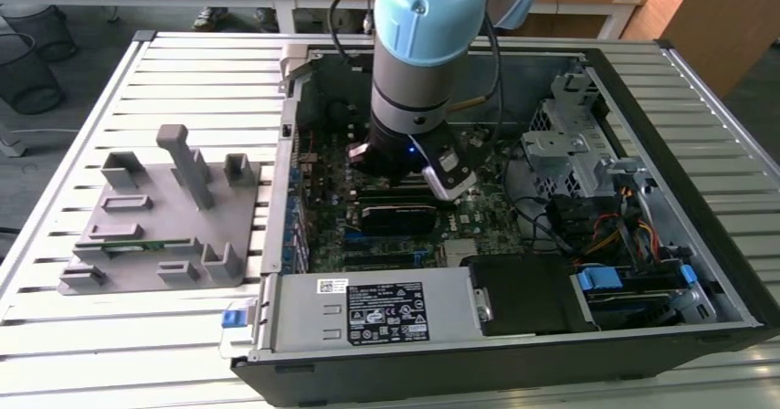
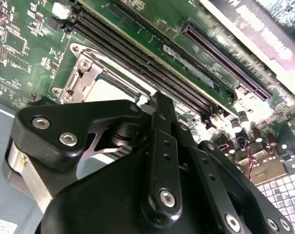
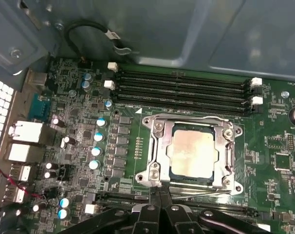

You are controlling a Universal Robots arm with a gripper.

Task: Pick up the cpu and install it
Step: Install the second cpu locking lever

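Lying on its side with the panel off, the computer case (image 1: 682, 89) exposes the motherboard (image 3: 279, 141); the cpu (image 3: 193, 150) already sits in its socket (image 3: 154, 146), while the gripper (image 3: 159, 210) hangs just beside it, jaws pinched together, holding nothing

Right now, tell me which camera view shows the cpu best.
The first wrist view: the cpu lies flat in the socket frame, its whole silvery top facing the camera. In the second wrist view a pale corner of it peeks past the gripper body. In the exterior view the arm stands over that spot.
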